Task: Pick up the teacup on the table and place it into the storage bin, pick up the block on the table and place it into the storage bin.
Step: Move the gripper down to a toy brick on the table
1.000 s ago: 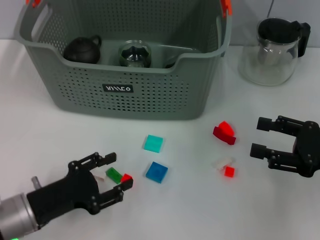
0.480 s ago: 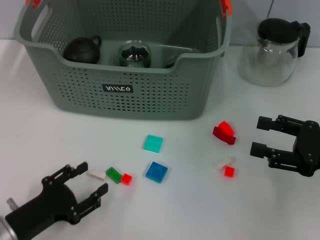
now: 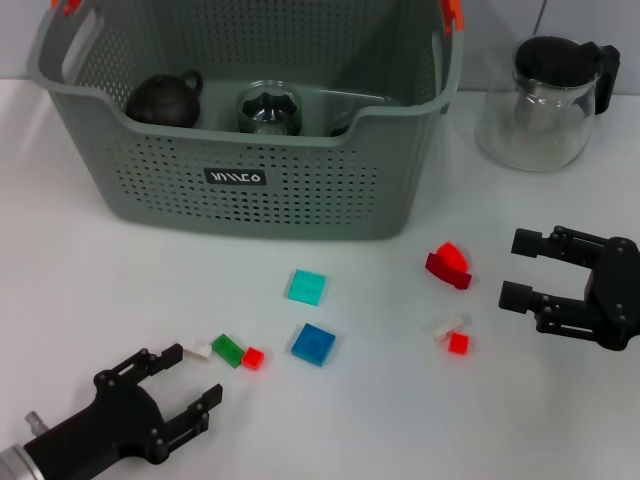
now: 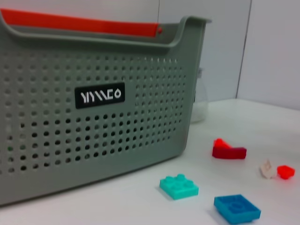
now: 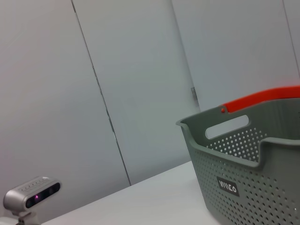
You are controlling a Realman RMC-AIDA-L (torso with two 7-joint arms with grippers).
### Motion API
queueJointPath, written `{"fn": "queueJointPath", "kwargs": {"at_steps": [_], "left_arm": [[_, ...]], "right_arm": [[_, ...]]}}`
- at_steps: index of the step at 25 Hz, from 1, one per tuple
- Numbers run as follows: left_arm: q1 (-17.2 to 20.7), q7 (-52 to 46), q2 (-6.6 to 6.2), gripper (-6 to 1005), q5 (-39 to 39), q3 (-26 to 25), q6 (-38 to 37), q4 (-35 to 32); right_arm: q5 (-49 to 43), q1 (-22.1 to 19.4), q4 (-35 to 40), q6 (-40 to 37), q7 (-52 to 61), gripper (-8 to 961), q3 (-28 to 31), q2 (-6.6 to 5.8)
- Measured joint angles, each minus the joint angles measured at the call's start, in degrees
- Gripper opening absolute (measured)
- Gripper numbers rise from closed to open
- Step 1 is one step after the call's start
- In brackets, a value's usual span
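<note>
I see my left gripper (image 3: 182, 385) low near the front of the table (image 3: 80, 270), its fingers spread wide and holding nothing. Just past it sit a white block (image 3: 197, 350), a green block (image 3: 228, 350) and a small red block (image 3: 252, 357), not touching it. My right gripper (image 3: 518, 269) hangs over the right side, fingers spread and holding nothing too. The storage bin (image 3: 250, 180) stands at the back, with a dark teapot (image 3: 165, 99) and a glass cup (image 3: 268, 110) inside. A teal block (image 3: 306, 287) and a blue block (image 3: 313, 344) lie in front of it.
</note>
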State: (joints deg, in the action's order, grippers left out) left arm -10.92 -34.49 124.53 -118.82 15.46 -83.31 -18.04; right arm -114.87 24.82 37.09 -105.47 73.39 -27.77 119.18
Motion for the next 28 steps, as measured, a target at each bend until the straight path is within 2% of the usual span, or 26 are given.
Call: {"fn": "queueJointPath", "kwargs": {"at_steps": [20, 28], "left_arm": [[-3.69, 0.35, -0.2, 702, 0.1, 0.16, 3.61, 1.78], [-2.06, 2.44, -0.2, 703, 0.63, -2.0, 1.1, 1.36]], "right_arm": [[0.0, -0.61, 0.0, 0.0, -0.14, 793, 0.18, 0.0], [0.0, -0.47, 0.0, 0.0, -0.21, 792, 0.18, 0.0]]}}
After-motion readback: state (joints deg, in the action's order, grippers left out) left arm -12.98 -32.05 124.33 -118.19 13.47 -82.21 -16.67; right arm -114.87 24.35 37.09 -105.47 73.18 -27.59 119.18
